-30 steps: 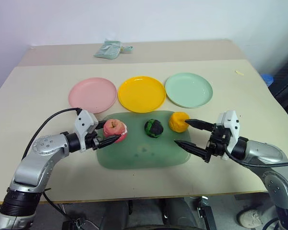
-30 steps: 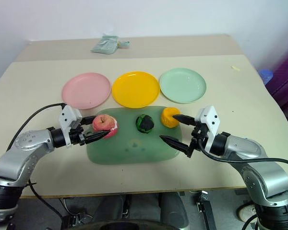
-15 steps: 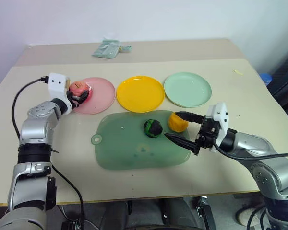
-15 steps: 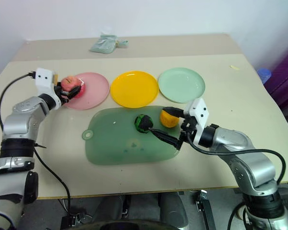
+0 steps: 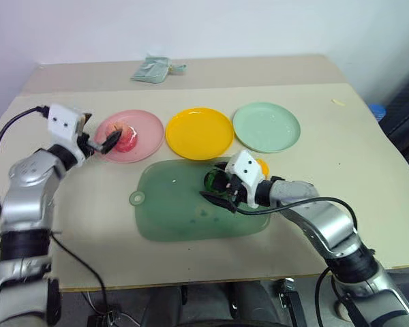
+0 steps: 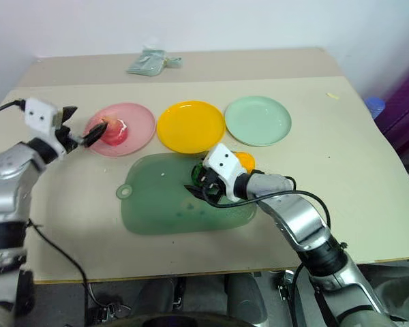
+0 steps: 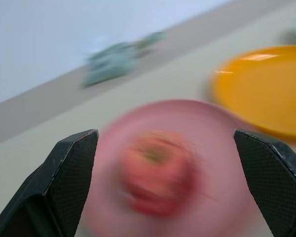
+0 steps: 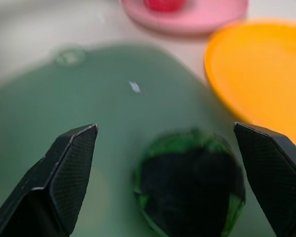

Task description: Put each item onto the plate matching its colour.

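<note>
The red-pink apple sits on the pink plate. My left gripper hangs open just to its left, clear of the apple, which lies ahead between the fingers in the left wrist view. My right gripper is open over the green board, one finger on each side of the dark green-and-black ball; I cannot tell whether they touch it. The orange-yellow lump lies right behind that gripper, partly hidden. The yellow plate and the mint green plate hold nothing.
The translucent green board with a ring tab lies in front of the plates. A pale teal cloth lies at the far side of the table. A black cable trails from my left arm.
My left gripper carried the apple from the board to the pink plate, let go and drew back left. My right gripper swung left past the orange lump to the green ball.
</note>
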Action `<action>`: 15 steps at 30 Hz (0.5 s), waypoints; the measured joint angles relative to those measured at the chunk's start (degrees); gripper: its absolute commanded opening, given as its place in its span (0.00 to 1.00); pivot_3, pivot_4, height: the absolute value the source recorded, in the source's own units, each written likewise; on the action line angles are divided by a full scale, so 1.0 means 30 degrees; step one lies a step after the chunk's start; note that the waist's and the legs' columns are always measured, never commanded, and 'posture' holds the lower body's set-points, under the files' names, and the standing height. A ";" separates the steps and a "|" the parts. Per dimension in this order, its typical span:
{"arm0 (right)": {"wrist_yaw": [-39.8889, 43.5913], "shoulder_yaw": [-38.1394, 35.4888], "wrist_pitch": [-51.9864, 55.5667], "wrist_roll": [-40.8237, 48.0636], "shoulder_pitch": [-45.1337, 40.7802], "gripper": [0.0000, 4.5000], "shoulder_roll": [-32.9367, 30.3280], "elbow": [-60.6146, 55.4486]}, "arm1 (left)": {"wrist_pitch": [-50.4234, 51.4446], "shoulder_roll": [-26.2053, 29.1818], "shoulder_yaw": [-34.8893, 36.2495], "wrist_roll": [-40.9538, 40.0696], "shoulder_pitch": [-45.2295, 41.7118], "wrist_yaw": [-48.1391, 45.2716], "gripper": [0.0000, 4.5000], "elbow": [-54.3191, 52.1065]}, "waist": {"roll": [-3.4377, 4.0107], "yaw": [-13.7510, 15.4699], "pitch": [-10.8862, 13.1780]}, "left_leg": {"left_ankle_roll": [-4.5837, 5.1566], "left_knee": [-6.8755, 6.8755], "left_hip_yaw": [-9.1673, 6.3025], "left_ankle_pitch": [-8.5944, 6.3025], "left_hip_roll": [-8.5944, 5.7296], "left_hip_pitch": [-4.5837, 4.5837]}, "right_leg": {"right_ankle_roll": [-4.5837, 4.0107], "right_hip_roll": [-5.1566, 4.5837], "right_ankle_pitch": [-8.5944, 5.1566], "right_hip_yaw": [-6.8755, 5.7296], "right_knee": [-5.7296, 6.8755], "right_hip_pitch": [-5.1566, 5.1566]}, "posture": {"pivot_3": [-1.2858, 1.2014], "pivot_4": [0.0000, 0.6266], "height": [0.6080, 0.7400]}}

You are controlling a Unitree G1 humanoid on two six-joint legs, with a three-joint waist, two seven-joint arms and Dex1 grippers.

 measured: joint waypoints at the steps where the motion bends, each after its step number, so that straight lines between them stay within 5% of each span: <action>1: 0.0013 0.0099 0.0036 -0.0179 -0.0048 1.00 0.0067 0.0156 | 0.0305 0.0017 -0.0086 -0.0487 0.0946 -0.0492 0.99 -0.1091 | -0.0001 0.0024 0.0000 | 0.0000 0.0002 -0.0009 0.0000 0.0000 0.0001 | 0.0000 -0.0004 0.0000 -0.0004 -0.0002 0.0012 | 0.52 0.24 1.00; 5: 0.0185 0.0374 0.0044 -0.0776 -0.0313 0.71 0.0507 0.0385 | 0.1217 0.0078 -0.0583 -0.1611 0.3956 -0.1588 1.00 -0.4910 | 0.0000 -0.0030 0.0000 | 0.0002 0.0001 -0.0014 -0.0001 0.0006 0.0012 | -0.0002 0.0007 -0.0001 -0.0009 0.0000 0.0018 | 0.52 0.24 1.00; 7: 0.0178 0.0304 0.0042 -0.0915 -0.0439 0.49 0.0702 0.0385 | 0.1672 -0.0009 -0.0898 -0.2106 0.4972 -0.1643 1.00 -0.6256 | 0.0002 -0.0052 0.0001 | 0.0002 -0.0002 -0.0014 -0.0001 0.0006 0.0014 | -0.0003 0.0015 -0.0001 -0.0009 0.0001 0.0018 | 0.52 0.24 1.00; 15: -0.1871 -0.3278 0.0047 -0.1282 -0.3852 0.49 0.1535 0.3007 | 0.1983 -0.0204 -0.2444 -0.2351 0.6505 -0.2142 1.00 -0.8052 | 0.0005 -0.0060 0.0002 | 0.0002 0.0000 -0.0003 -0.0001 0.0000 0.0026 | -0.0004 0.0035 -0.0001 -0.0013 0.0000 0.0028 | 0.52 0.24 1.00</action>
